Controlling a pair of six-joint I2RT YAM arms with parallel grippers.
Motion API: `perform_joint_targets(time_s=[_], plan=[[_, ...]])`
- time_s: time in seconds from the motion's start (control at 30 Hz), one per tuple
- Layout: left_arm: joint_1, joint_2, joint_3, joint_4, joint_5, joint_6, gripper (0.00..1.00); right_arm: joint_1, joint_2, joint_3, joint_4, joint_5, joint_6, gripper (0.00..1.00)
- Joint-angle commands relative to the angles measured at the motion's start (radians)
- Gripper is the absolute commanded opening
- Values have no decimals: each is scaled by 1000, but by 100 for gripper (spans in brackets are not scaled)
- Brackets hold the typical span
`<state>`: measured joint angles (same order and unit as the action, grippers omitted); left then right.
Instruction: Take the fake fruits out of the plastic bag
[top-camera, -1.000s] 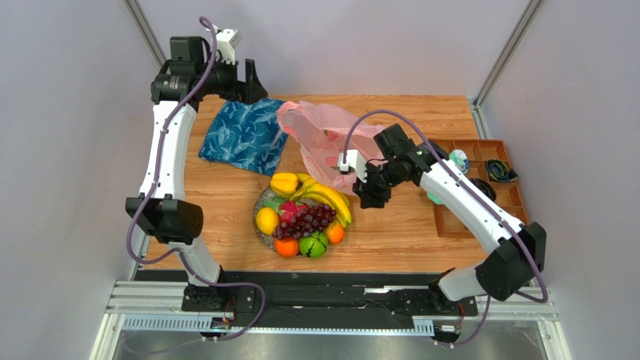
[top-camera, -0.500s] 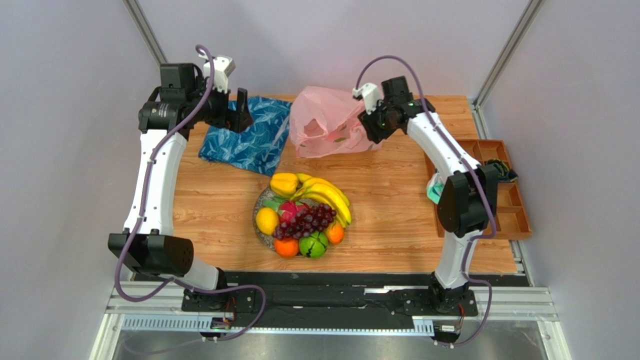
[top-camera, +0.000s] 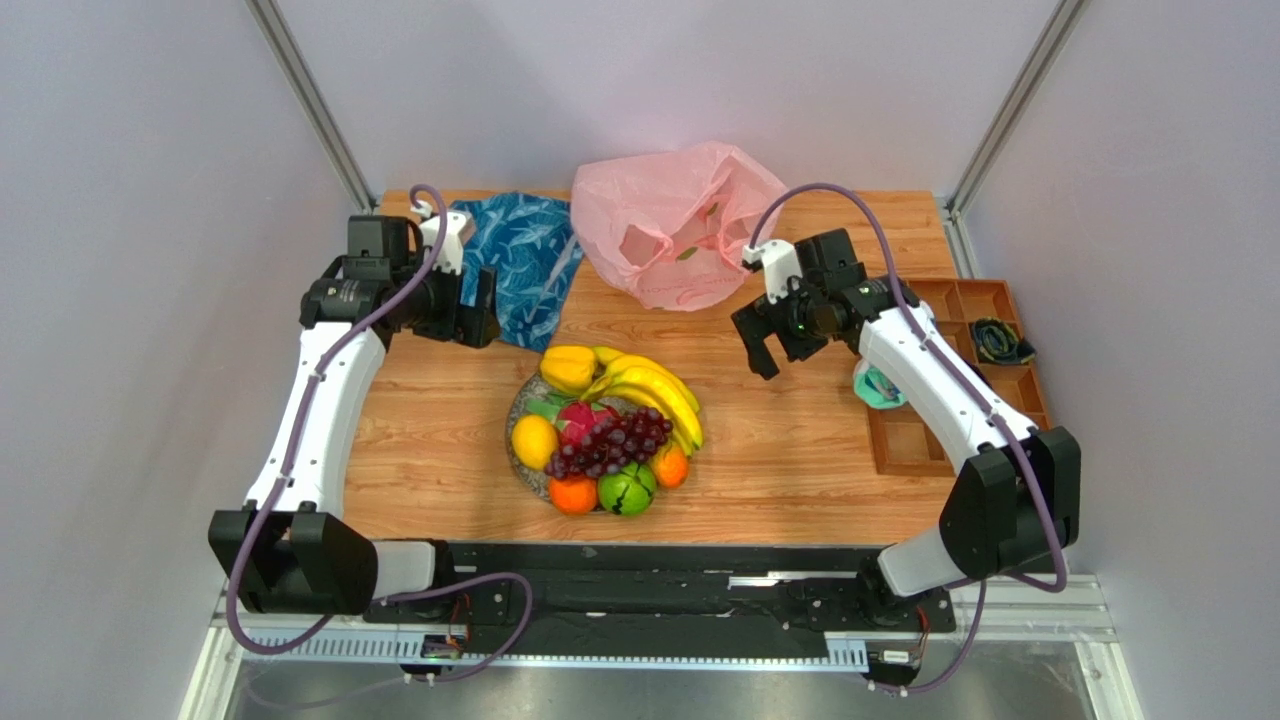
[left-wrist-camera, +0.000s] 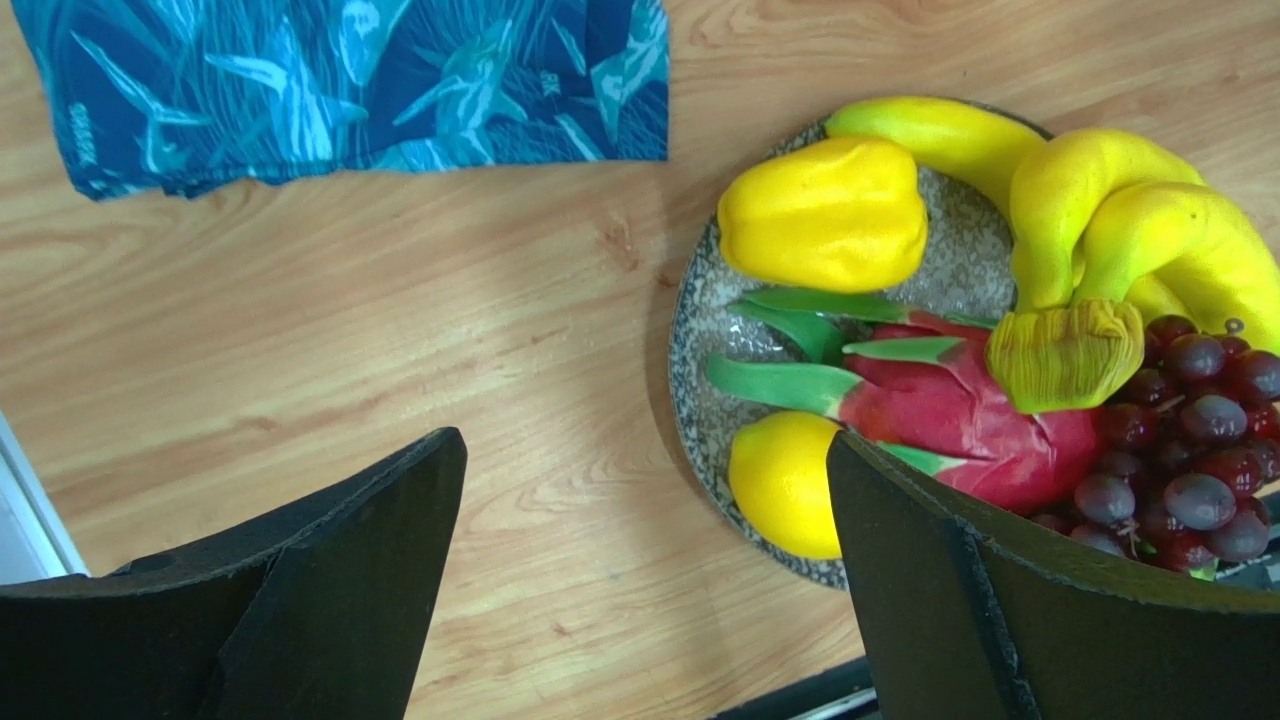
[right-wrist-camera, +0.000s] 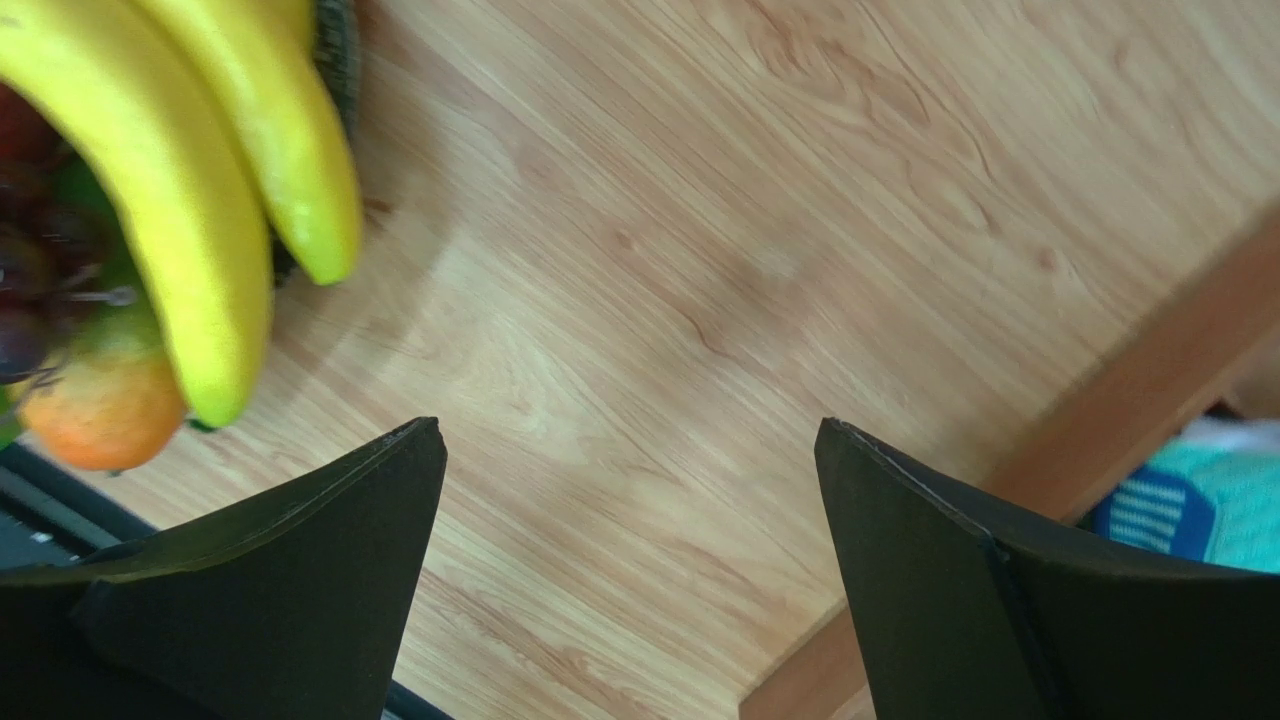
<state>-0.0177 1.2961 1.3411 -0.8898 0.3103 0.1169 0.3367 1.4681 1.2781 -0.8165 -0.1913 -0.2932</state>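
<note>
The pink plastic bag (top-camera: 669, 225) lies crumpled at the back of the table, with a small greenish shape (top-camera: 685, 252) showing in its mouth. The fake fruits are piled on a speckled plate (left-wrist-camera: 684, 345): bananas (top-camera: 654, 393), lemon (left-wrist-camera: 781, 480), dragon fruit (left-wrist-camera: 962, 405), grapes (top-camera: 613, 440), orange (top-camera: 571, 494) and green melon (top-camera: 627, 488). My left gripper (top-camera: 478, 323) hangs open over bare wood left of the plate (left-wrist-camera: 643, 443). My right gripper (top-camera: 763, 353) is open and empty in front of the bag, over wood right of the bananas (right-wrist-camera: 181, 195).
A blue shark-patterned cloth (top-camera: 511, 270) lies at the back left, beside the left gripper. At the right edge stands a brown compartment tray (top-camera: 962, 435) with dark and teal bundles (top-camera: 876, 387). Grey walls close in the table.
My right gripper has let go of the bag and swung forward and down from it, opening wide. The bag has settled at the back. The left arm has dropped nearer the plate.
</note>
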Motion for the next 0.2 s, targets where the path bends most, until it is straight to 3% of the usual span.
perform_joint_targets(time_s=[0.0, 0.17], plan=[[5, -57, -31, 66, -4, -40, 99, -7, -49, -16, 48, 122, 29, 100], [5, -57, -13, 66, -20, -37, 99, -7, 6, 79, -74, 52, -20, 100]])
